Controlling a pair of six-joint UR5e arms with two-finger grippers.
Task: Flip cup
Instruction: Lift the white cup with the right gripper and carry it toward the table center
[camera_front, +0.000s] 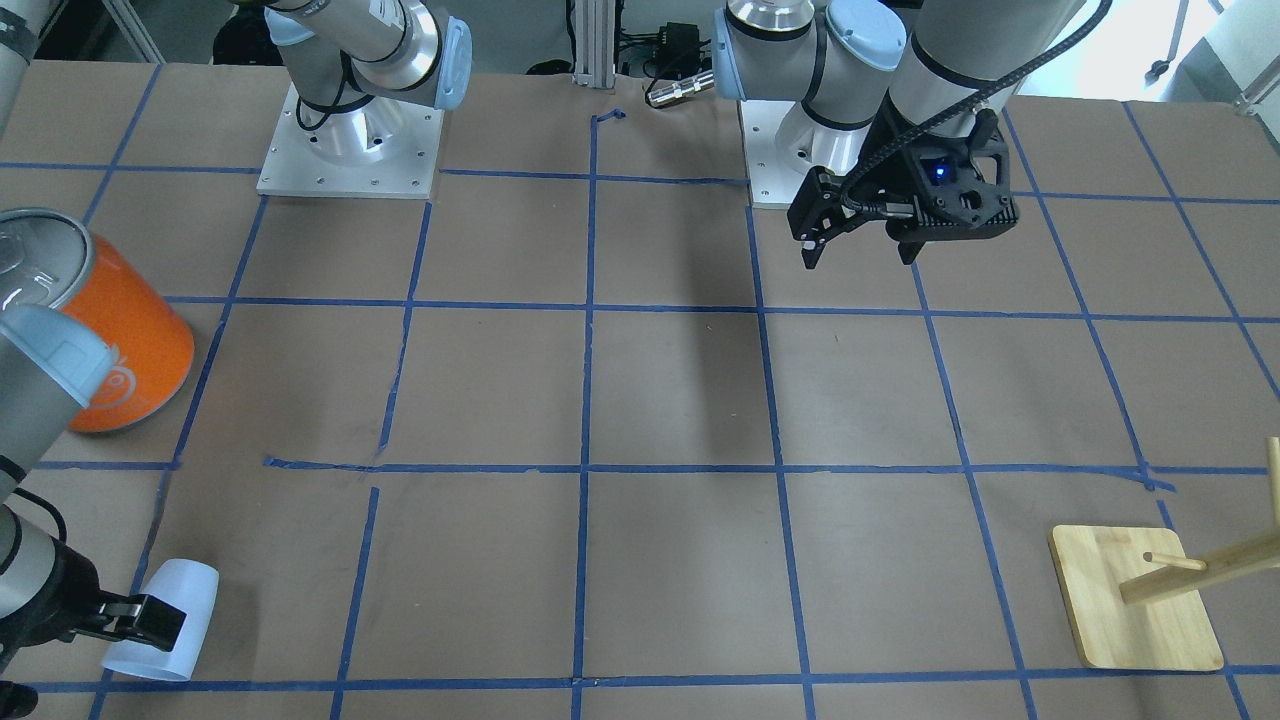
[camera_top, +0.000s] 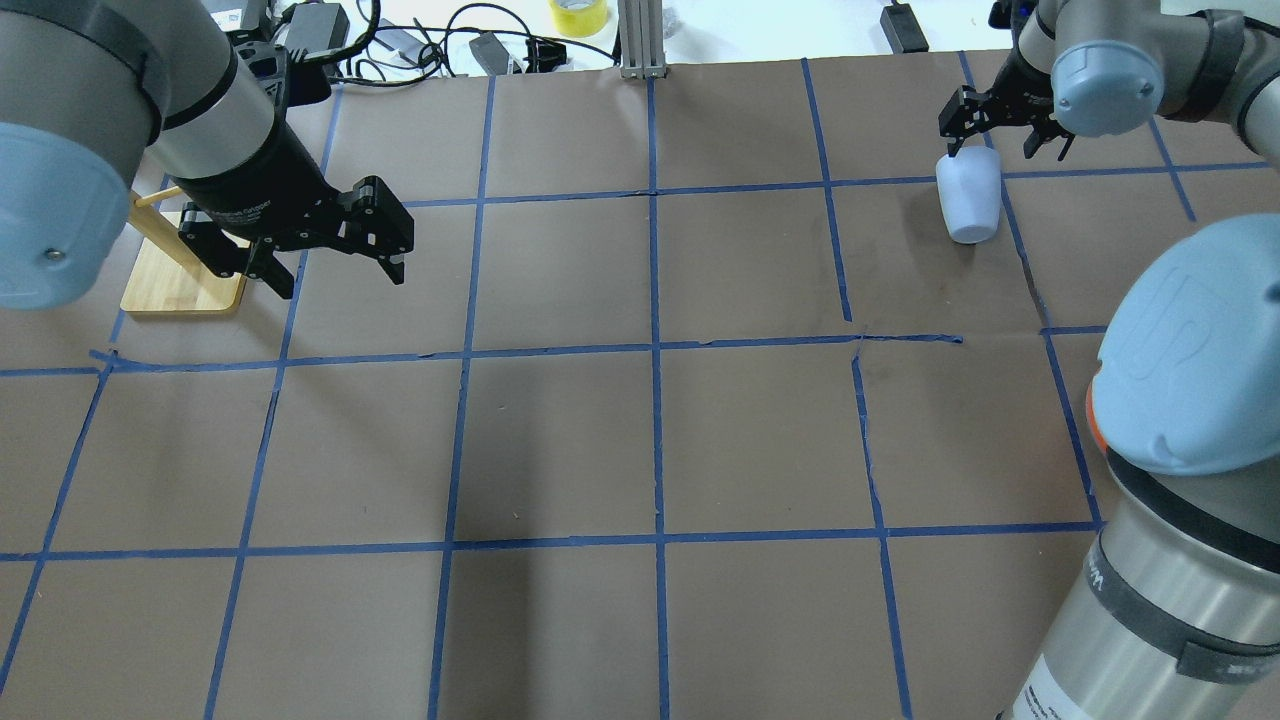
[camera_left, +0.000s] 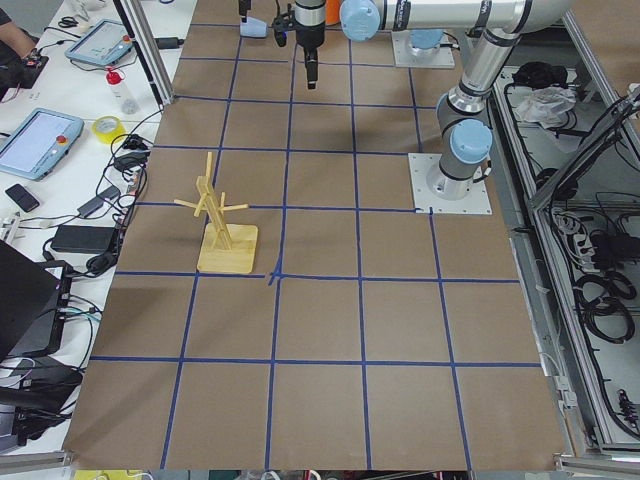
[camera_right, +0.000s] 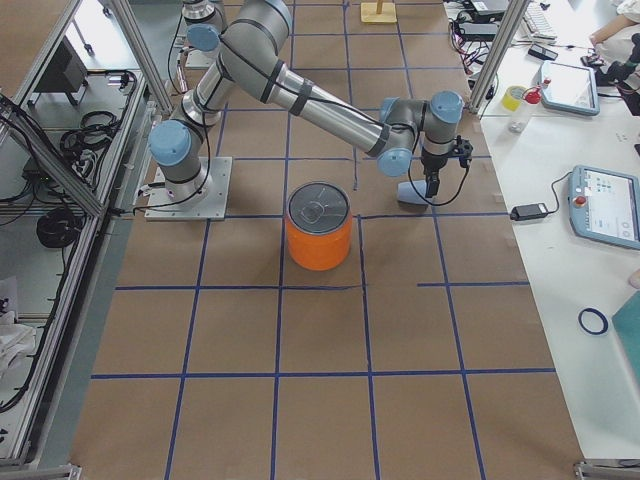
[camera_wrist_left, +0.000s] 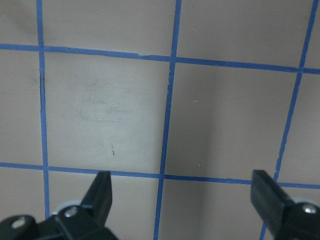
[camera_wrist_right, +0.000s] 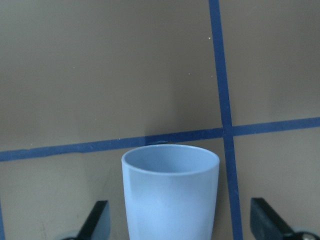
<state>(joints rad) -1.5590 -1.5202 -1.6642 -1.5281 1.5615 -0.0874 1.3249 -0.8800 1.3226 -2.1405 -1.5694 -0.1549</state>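
Brown tabletop (camera_wrist_right: 100, 75) bears the cup (camera_wrist_right: 170, 195) between the right fingers (camera_wrist_right: 97, 220), apparently untouched.

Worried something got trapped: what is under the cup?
Only brown table paper shows around the cup; nothing pokes out from beneath it. The patch directly under it is covered, so that cannot be checked.

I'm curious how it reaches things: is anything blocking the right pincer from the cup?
Nothing visible does. The cup sits between the open fingers of the right pincer, and the orange can stands well apart.
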